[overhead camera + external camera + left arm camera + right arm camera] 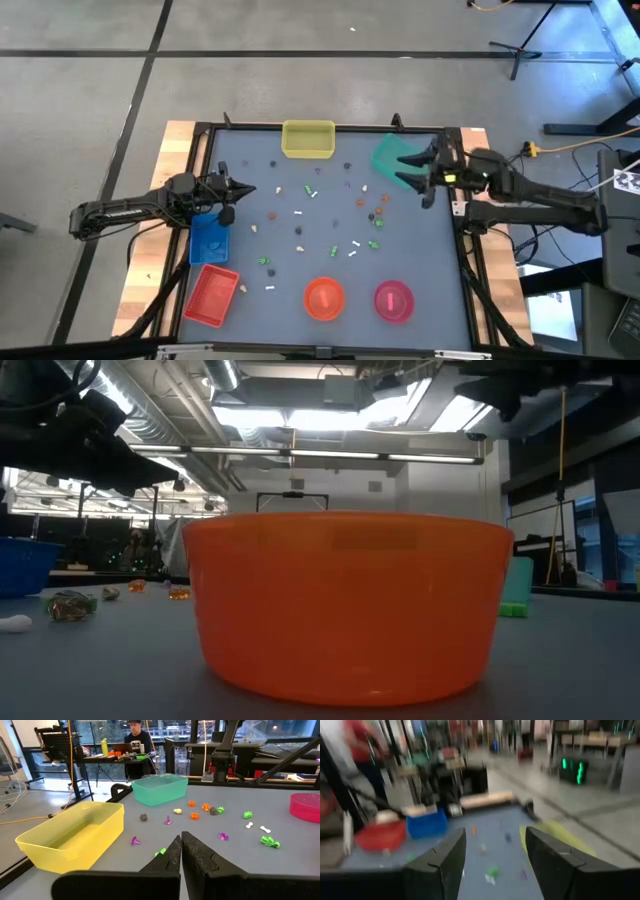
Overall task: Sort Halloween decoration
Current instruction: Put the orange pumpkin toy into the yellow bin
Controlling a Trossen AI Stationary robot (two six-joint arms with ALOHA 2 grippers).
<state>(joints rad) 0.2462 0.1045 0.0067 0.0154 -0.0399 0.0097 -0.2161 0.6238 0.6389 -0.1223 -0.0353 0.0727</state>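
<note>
Robotics laboratory in an industrial hall. Exposed ceiling ducts and strip lights ran overhead; a concrete floor, cluttered workbench, tripod and cables surrounded the table.

Trinkets scattered between both arms' tools.
</note>
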